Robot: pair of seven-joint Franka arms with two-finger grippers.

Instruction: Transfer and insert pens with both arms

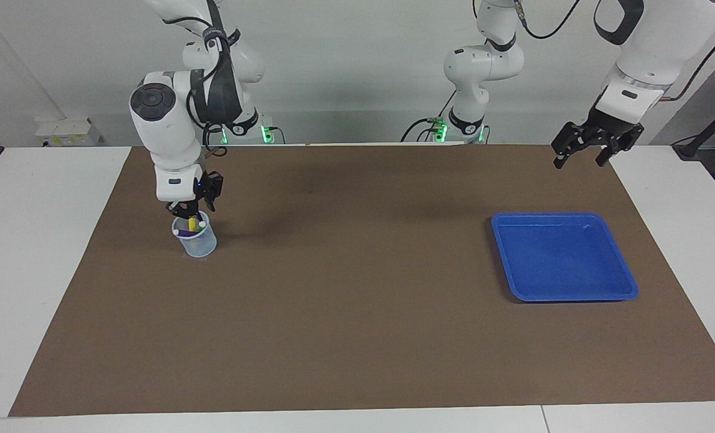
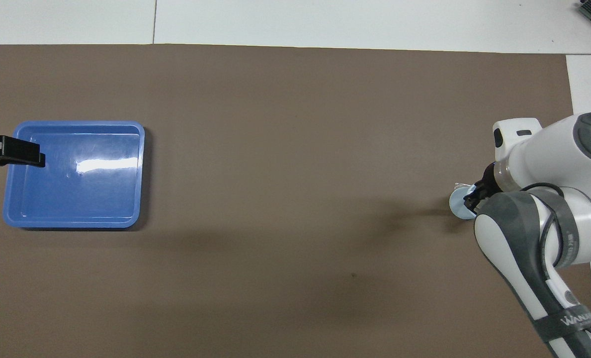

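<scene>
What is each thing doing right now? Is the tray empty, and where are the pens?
blue tray: flat on the mat, nothing in it.
clear cup: upright on the mat, pens inside.
yellow pen: standing in the cup.
purple pen: lying low in the cup.
right gripper: just over the cup's mouth.
left gripper: waiting in the air, jaws open, holding nothing.
</scene>
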